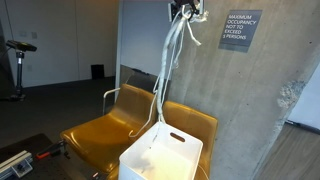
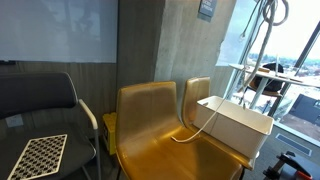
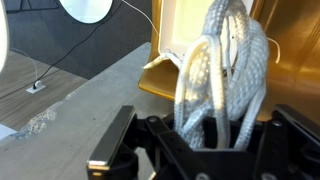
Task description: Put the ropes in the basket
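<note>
Ropes (image 1: 166, 60) hang long from my claw (image 1: 187, 8), which pinches them up high so their loose ends can drop straight into the basket (image 1: 160, 160) below.

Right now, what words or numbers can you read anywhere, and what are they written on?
"MAXIMUM OCCUPANCY NOT TO EXCEED 5 PERSONS": on the grey sign on the concrete wall. The number is small, so it is less sure.
The sign at the top edge of an exterior view is cut off.
No words show on the ropes, the basket or the chairs.
</note>
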Controlling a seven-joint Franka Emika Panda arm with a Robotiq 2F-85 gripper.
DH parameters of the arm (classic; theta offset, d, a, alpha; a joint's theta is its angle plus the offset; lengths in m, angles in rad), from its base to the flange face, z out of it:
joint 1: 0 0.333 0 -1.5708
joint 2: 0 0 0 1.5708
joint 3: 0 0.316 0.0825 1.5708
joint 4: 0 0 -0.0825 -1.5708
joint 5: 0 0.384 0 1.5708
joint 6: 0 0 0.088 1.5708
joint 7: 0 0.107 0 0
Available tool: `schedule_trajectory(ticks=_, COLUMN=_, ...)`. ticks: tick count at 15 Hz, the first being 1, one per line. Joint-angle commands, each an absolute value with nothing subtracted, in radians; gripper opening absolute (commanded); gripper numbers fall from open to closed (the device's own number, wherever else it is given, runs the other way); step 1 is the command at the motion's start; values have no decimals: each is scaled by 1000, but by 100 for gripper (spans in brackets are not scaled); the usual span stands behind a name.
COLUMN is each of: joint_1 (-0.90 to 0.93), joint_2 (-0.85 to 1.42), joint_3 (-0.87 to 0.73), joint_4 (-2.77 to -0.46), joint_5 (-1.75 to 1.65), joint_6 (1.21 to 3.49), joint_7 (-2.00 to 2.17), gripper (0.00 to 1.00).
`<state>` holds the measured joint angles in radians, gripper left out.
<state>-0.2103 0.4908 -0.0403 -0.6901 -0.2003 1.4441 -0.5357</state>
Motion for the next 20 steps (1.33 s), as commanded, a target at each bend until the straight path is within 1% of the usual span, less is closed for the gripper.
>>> schedule_trajectory(ticks=1, joint_1=-243, joint_2=618, joint_3=-53, joint_4=-573, joint_5=-164, joint_6=1415, joint_7=-572, gripper=0)
schedule_trajectory(ticks=10, joint_1=-317, joint_2=783, joint_3=-36, joint_4=-582, joint_5=-173, joint_6=1422, joint_7=-601, gripper=0)
schedule_trajectory(ticks=20, joint_1=-312, joint_2=834, joint_3=-42, joint_4=-602, joint_5=-198, joint_6=1433, joint_7=-637, gripper=0)
